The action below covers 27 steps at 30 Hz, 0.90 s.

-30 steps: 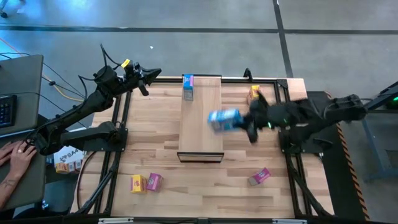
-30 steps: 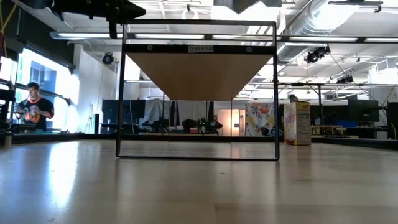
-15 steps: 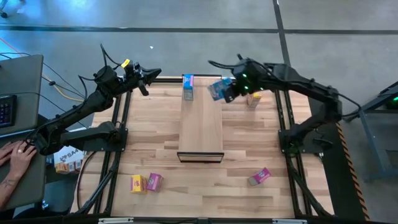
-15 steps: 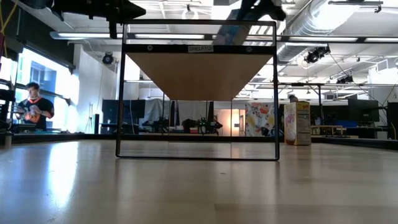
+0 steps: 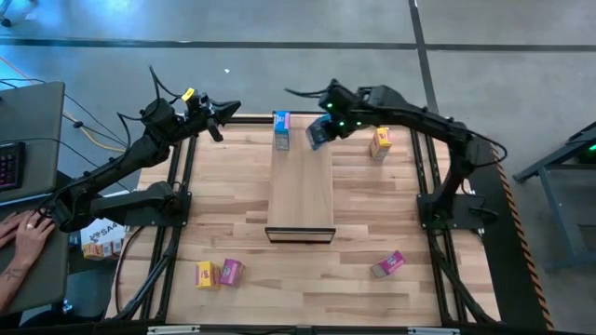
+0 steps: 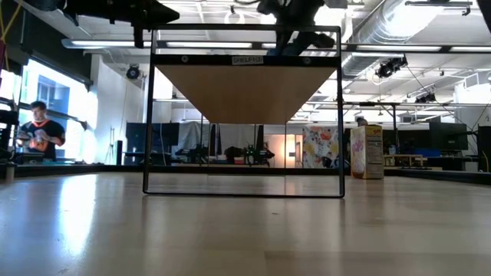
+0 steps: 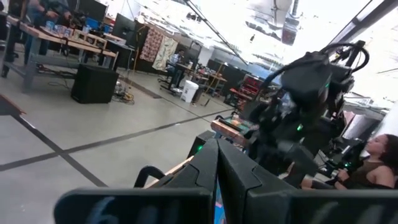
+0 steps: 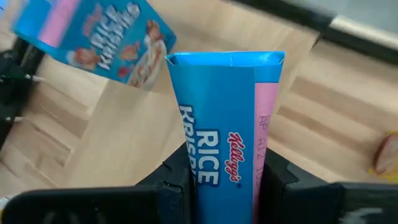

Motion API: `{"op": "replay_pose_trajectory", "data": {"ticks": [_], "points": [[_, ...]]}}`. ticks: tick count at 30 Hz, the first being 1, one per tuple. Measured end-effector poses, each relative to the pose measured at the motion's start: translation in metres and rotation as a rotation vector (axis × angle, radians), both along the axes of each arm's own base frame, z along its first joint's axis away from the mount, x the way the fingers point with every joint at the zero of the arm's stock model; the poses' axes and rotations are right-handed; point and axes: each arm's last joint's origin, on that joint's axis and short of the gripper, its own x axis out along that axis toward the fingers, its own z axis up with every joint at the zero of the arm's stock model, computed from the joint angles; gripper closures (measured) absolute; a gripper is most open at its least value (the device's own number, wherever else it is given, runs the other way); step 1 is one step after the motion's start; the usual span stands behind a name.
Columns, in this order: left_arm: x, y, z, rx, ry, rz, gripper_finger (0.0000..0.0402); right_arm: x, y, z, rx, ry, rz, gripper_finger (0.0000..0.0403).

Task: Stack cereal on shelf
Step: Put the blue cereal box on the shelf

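My right gripper [image 5: 328, 128] hangs over the far right corner of the pale-wood shelf [image 5: 301, 186], shut on a blue cereal box [image 5: 318, 134]. A second blue box [image 5: 281, 130] stands on the shelf's far end just left of it, and also shows in the right wrist view [image 8: 93, 34]. A yellow box [image 5: 380, 141] stands on the tabletop to the right of the shelf. A yellow box [image 5: 204, 274] and a pink box [image 5: 230, 271] lie near the table's near left edge, and another pink box [image 5: 388, 264] lies near right. My left gripper [image 5: 221, 119] waits shut at the far left corner. My right gripper pinches the blue box by its upper end, one finger [image 8: 177, 171] on each side. The rest of the box sticks out past the fingertips. It is lifted clear above the shelf [image 8: 124, 137], tilted, close beside the standing blue box.
The shelf is a raised plank on a black frame [image 6: 149, 115], seen from below in the low view. Black frame rails run along the table's left and right sides. A person's hand [image 5: 28, 231] rests at a desk left of the table. The shelf's middle and near end are bare.
My right gripper has carried the blue box from beside the shelf's middle right toward the table's far edge, then a little left, ending over the shelf's far right corner. The arm has stretched out and the box has turned in the hold. The left arm has kept still.
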Motion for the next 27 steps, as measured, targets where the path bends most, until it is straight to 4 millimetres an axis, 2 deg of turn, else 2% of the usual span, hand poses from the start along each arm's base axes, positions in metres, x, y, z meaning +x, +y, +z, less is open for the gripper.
{"op": "replay_pose_trajectory", "data": {"ticks": [6, 16, 27], "points": [[0.000, 0.000, 0.000, 0.002, 0.000, -0.006, 0.0402, 0.009, -0.005, -0.011, 0.039, 0.004, -0.082, 0.0311], [0.000, 0.000, 0.000, 0.003, 0.000, -0.006, 0.0401, 0.018, -0.008, -0.010, 0.010, -0.074, -0.106, 0.0308], [0.000, 0.000, 0.000, 0.011, 0.004, -0.005, 0.0401, 0.017, -0.008, -0.009, 0.016, -0.080, -0.122, 0.0240]]}}
